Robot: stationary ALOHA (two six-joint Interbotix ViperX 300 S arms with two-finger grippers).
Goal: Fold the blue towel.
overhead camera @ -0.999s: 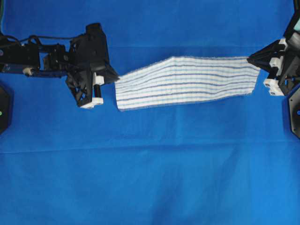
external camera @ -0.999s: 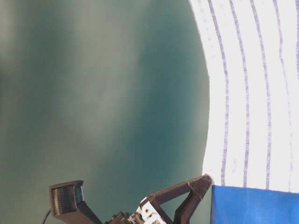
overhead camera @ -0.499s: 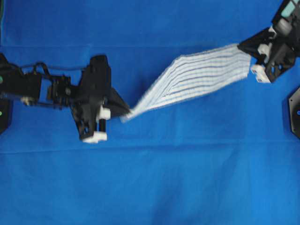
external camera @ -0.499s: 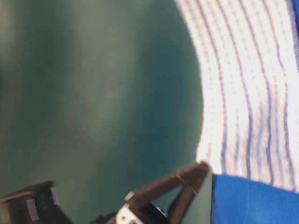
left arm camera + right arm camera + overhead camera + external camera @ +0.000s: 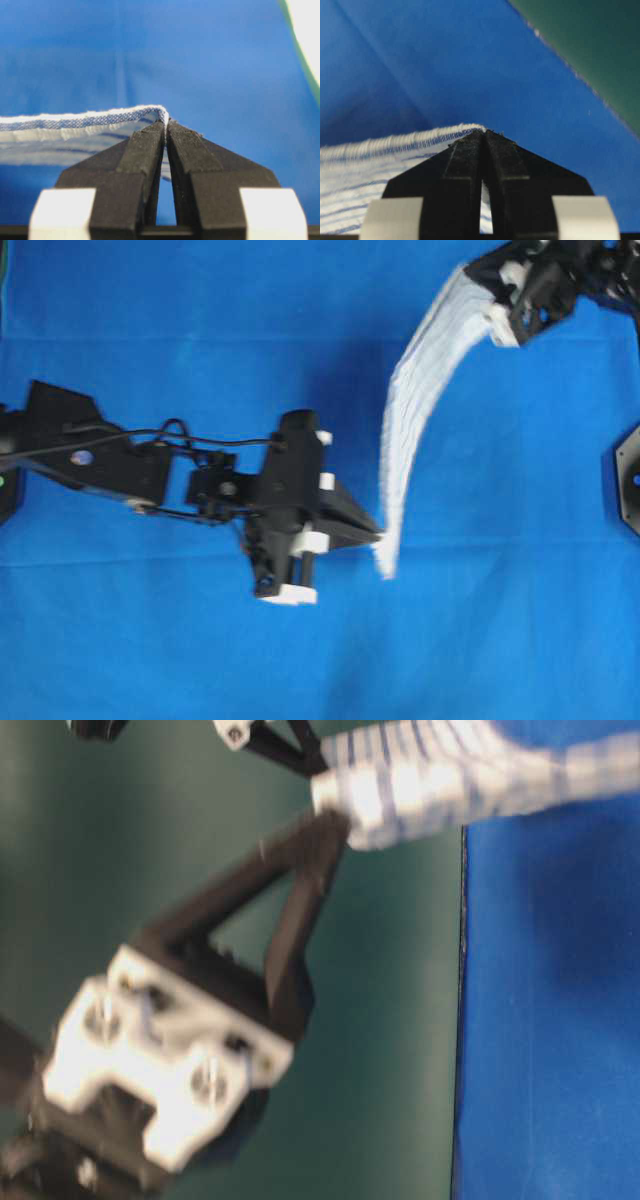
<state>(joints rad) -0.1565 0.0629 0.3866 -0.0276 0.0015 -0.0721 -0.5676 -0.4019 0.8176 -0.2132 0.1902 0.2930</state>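
Both sets of jaws are pressed together on cloth. The left gripper (image 5: 165,131) pinches a hemmed corner of the blue-striped white towel (image 5: 415,430); in the left wrist view the white edge with its dark-blue woven band comes out just above the black fingertips (image 5: 150,145) and runs off to the left. The right gripper (image 5: 484,134) is likewise clamped on another corner, the striped fabric spreading away to the left below its tips.

From overhead the towel hangs in the air as a narrow curved band, blurred, between the two grippers. One end is at the left gripper (image 5: 378,537) near the middle of the desk, slightly toward its right half. From there the band arcs to the right gripper (image 5: 478,278), close to the far right corner of the desk. The solid blue table cloth (image 5: 150,660) covers the desk beneath, with a soft shadow beside the band.

The table-level view shows a large blurred gripper in front of a green backdrop (image 5: 120,840), its tip meeting the bunched striped cloth (image 5: 420,785) at the top.
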